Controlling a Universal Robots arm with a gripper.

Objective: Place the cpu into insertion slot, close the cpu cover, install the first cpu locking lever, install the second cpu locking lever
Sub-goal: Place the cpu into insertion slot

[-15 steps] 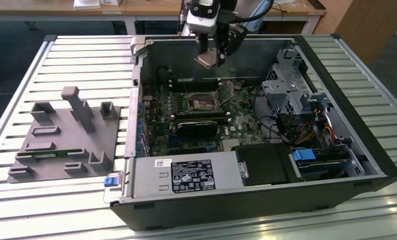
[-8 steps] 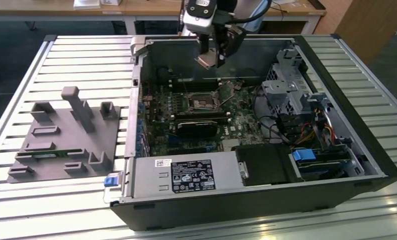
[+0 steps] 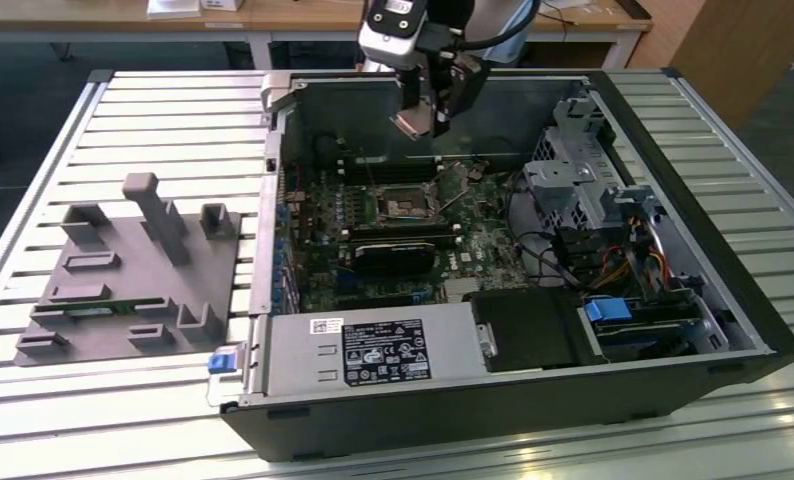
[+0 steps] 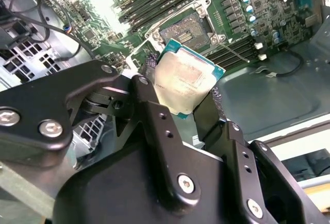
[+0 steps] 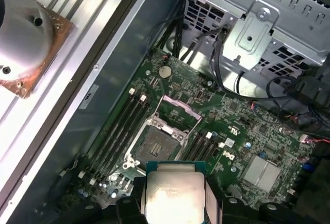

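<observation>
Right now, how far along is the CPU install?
Done: the cpu is picked up. In hand: the fingers grip it above the motherboard. The insertion slot is empty and the cpu cover stands open, so seating the chip, closing the cover and both locking levers are left.

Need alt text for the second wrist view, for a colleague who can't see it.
The claw grips the cpu by two opposite edges, silver top facing the camera. Beyond it, on the green motherboard, the insertion slot sits empty, not yet reached.
</observation>
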